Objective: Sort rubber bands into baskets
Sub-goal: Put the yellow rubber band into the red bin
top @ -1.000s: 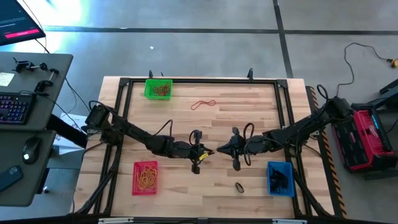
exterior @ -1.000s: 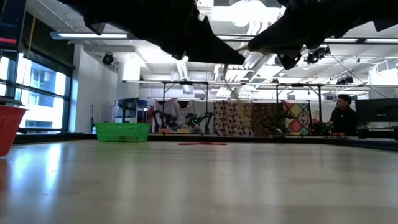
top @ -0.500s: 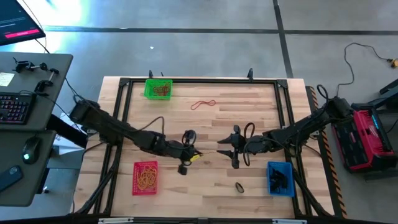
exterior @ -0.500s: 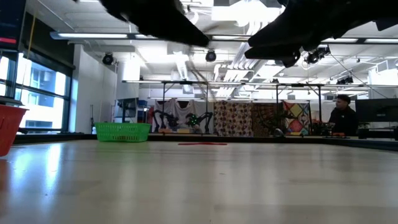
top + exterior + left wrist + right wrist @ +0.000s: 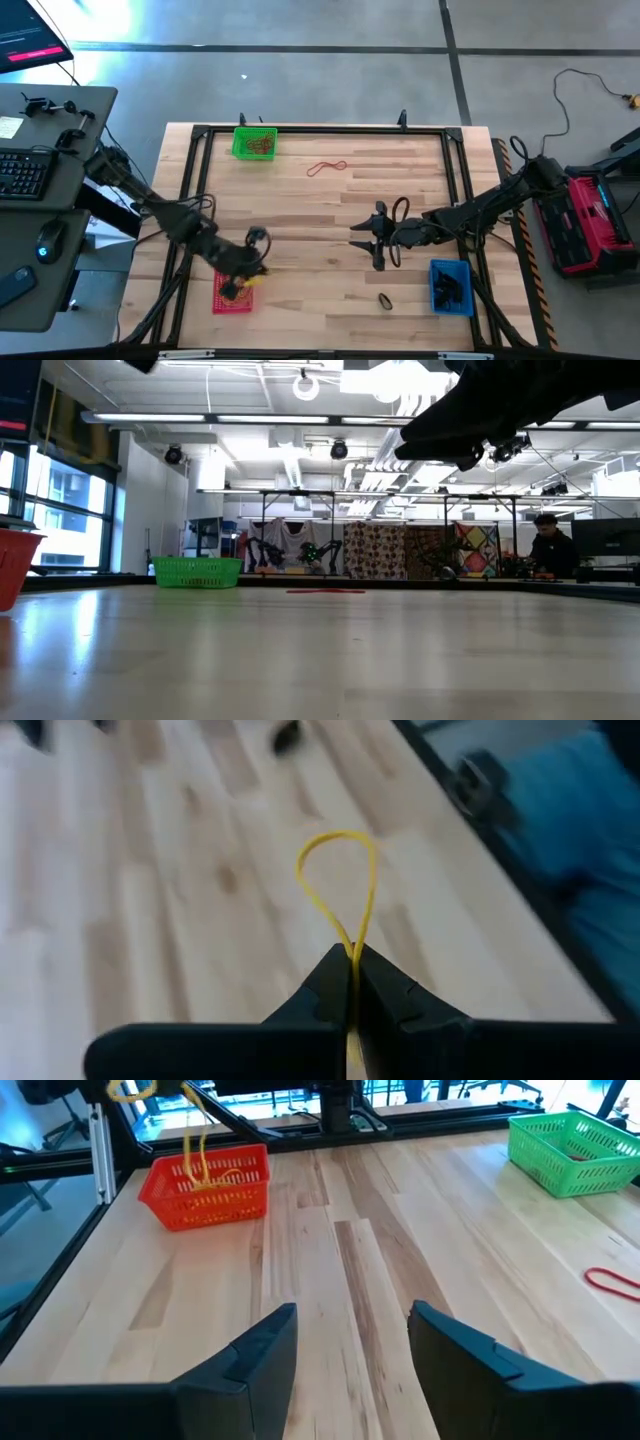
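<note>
My left gripper hovers over the red basket at the table's near left, shut on a yellow rubber band. My right gripper stands open above the table's middle, nothing between its fingers. The green basket sits at the far left and holds bands. The blue basket sits at the near right. A red band lies flat on the far middle of the table. A dark band lies flat near the front edge. My left gripper pinches one end of the yellow band's loop between its two shut fingertips. The rest of the loop sticks out past the tips. In the right wrist view the band hangs clear, just above the red basket.
A black metal frame runs around the table. The red basket holds several yellowish bands. A desk with a keyboard stands left of the table, and a red case right of it. A person sits far behind.
My left gripper has carried the yellow band from the table's middle toward the near left, ending over the red basket. My right gripper has stayed at the middle and its fingers have opened.
</note>
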Tool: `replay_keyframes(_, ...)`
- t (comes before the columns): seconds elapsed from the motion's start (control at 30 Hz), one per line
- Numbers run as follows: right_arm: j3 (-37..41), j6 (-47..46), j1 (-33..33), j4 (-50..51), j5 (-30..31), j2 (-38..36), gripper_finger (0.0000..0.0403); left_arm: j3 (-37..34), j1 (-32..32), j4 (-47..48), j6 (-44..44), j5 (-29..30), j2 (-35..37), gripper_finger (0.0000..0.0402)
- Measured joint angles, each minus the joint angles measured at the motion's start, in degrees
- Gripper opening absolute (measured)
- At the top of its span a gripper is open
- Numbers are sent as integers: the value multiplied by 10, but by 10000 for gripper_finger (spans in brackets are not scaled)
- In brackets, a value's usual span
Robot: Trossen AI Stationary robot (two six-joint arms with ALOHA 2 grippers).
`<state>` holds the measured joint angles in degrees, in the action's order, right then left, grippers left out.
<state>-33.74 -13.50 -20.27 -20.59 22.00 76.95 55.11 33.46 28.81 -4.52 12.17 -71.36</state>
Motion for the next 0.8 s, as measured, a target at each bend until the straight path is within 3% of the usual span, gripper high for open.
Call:
replay_keyframes(0.43,0,0,0,12,0,0,181,-1,138,156,-270,6,6,0)
replay_keyframes(0.6,0,0,0,15,0,0,181,-44,156,153,-317,9,5,0)
replay_keyframes(0.8,0,-10,0,28,0,0,181,-109,158,98,-375,-40,4,0)
